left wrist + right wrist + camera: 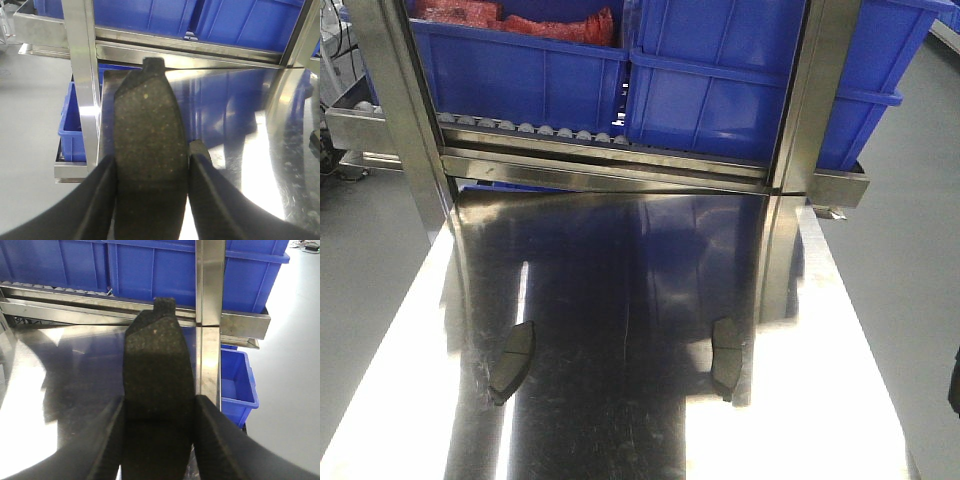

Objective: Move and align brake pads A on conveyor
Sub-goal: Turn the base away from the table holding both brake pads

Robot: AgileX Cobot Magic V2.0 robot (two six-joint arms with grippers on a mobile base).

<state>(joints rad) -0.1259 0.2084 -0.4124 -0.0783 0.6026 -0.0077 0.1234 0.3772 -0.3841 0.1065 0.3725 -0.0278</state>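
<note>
Left wrist-mounted view — left gripper [152, 159] clamps brake pad [147, 107] between its fingers; right gripper [160, 402] likewise.

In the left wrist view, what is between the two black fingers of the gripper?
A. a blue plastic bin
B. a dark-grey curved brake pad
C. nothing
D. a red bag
B: a dark-grey, curved, speckled brake pad sits between the black fingers of the left gripper, which touch its two long edges.
</note>
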